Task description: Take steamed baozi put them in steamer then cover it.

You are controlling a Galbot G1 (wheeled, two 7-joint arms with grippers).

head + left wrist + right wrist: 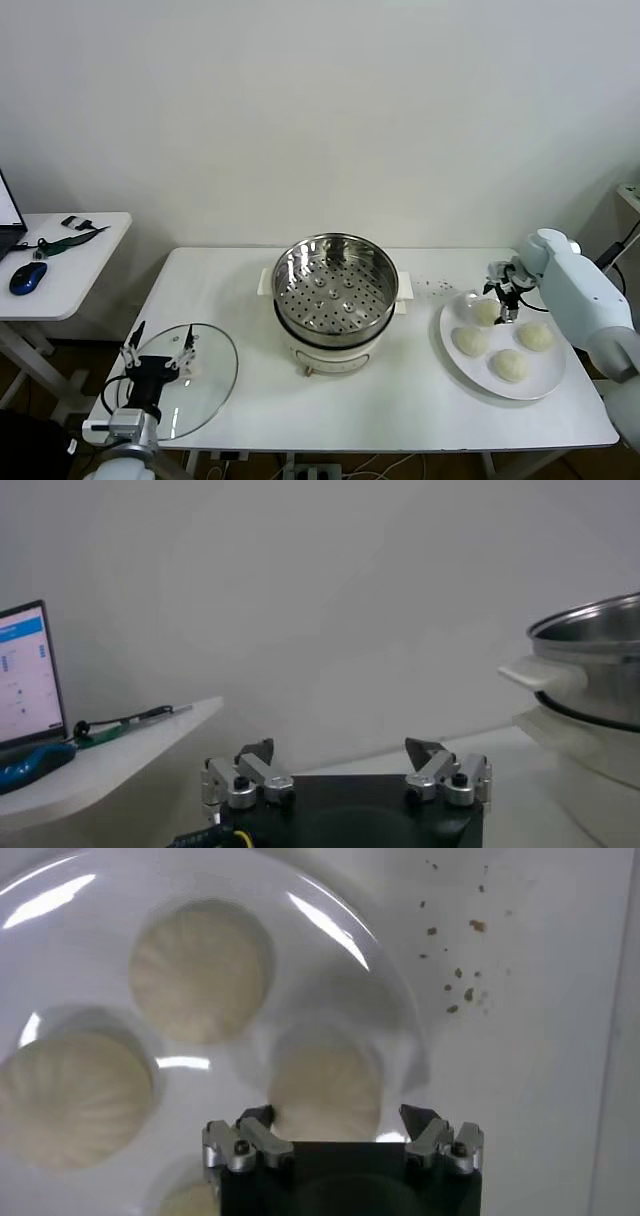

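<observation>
Several cream-white baozi lie on a white plate [545, 385] at the right of the table. My right gripper [503, 292] is open and hovers over the back-left baozi [487, 312]. In the right wrist view this baozi [325, 1088] sits between the spread fingers of the gripper [338, 1119], with others [200, 970] [70, 1100] beside it. The steamer [334, 297] stands uncovered at the table's middle, basket empty; its rim shows in the left wrist view [590, 670]. My left gripper [158, 352] is open, parked over the glass lid [205, 385].
Dark crumbs [435, 288] lie on the table between the steamer and the plate. A side table [70, 262] at the left holds a blue mouse [28, 277] and a laptop [25, 675]. A white wall stands behind.
</observation>
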